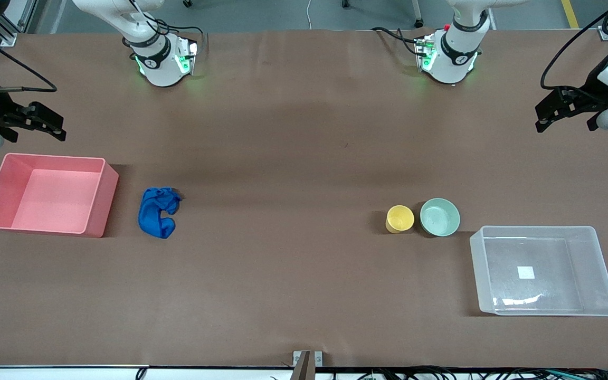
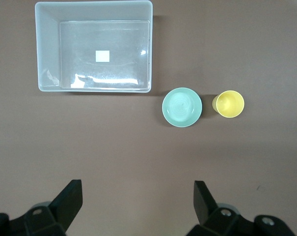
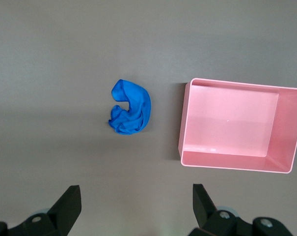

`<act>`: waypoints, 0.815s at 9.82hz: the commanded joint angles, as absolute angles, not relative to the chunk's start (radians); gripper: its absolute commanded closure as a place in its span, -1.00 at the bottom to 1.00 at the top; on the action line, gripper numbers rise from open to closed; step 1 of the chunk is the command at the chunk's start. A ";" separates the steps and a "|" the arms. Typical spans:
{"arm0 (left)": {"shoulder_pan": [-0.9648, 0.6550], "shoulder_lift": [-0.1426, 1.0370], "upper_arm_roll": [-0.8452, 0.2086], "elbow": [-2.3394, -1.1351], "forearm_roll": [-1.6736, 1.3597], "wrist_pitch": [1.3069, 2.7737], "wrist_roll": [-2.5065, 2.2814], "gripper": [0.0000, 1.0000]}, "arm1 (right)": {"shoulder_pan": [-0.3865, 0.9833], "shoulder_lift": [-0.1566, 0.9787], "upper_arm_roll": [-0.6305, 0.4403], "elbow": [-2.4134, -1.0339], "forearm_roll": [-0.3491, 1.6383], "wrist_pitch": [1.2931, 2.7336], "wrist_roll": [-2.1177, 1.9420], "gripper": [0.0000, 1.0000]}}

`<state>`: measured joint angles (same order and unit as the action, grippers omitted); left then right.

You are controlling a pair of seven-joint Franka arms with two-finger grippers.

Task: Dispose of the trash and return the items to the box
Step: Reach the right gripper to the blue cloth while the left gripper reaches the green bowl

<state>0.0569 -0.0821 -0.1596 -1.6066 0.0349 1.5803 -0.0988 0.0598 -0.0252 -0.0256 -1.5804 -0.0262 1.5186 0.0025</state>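
The blue wad of trash (image 1: 157,212) lies on the table beside the pink bin and also shows in the right wrist view (image 3: 131,114). The yellow cup (image 1: 400,218) and mint-green bowl (image 1: 439,217) stand upright side by side next to the clear box (image 1: 481,274), which is empty. The left wrist view shows the cup (image 2: 230,104), bowl (image 2: 182,107) and box (image 2: 47,49). My left gripper (image 1: 540,117) (image 2: 137,189) is open and empty, high over bare table at the left arm's end. My right gripper (image 1: 60,126) (image 3: 135,191) is open and empty, high over bare table at the right arm's end.
An empty pink bin (image 1: 101,203) stands at the right arm's end of the table and shows in the right wrist view (image 3: 227,160). The brown table stretches wide between the blue wad and the cup.
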 commanded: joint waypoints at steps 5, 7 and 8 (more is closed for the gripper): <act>0.058 0.024 -0.161 -1.591 0.025 1.581 -0.118 -1.00 | 0.054 -0.040 -0.021 -1.595 -0.034 1.523 -0.005 -1.00; 0.055 0.069 -0.167 -1.620 0.023 1.618 -0.219 -1.00 | 0.054 -0.038 -0.021 -1.608 -0.034 1.538 -0.005 -0.99; 0.052 0.080 -0.170 -1.684 0.023 1.685 -0.280 -1.00 | 0.054 -0.038 -0.021 -1.652 -0.034 1.590 -0.005 -0.99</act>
<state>0.0538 0.0511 -0.1628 -1.6111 0.0349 1.6221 -0.2158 0.0598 -0.0245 -0.0256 -1.5926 -0.0262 1.5394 0.0025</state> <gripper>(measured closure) 0.000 0.004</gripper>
